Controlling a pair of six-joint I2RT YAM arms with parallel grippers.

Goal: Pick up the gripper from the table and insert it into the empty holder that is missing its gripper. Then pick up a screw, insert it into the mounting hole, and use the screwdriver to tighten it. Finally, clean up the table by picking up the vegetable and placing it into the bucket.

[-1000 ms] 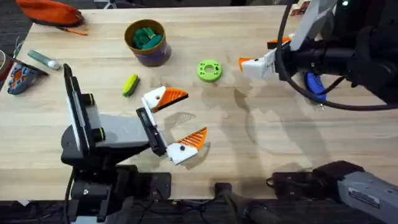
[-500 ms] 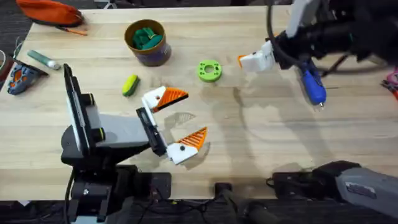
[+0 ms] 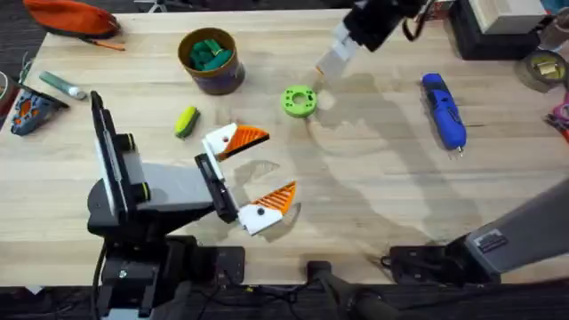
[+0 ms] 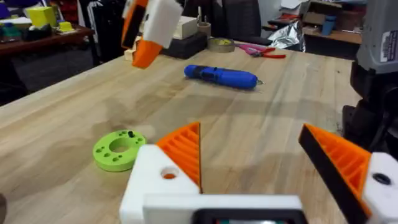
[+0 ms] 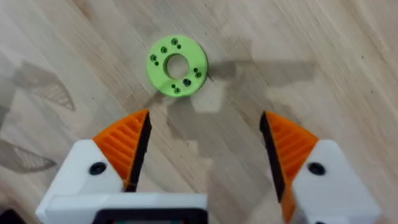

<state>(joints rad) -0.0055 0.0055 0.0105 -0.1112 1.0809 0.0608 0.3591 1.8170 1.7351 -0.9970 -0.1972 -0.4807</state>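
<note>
screwdriver [image 3: 444,110]: fat bright blue, thin metal tip, lying far right | right gripper [image 5: 202,155]: wide open, empty, above green disc [image 5: 177,65] | left gripper [image 3: 252,174]: wide open, empty

No text, brand, number or sign can be read on anything on the table. Small markings are borne by a grey label plate on the right arm's link [image 3: 491,242] at the near right of the overhead view, and by a grey housing [image 4: 384,37] at the right edge of the left wrist view, but their characters cannot be made out.
</note>
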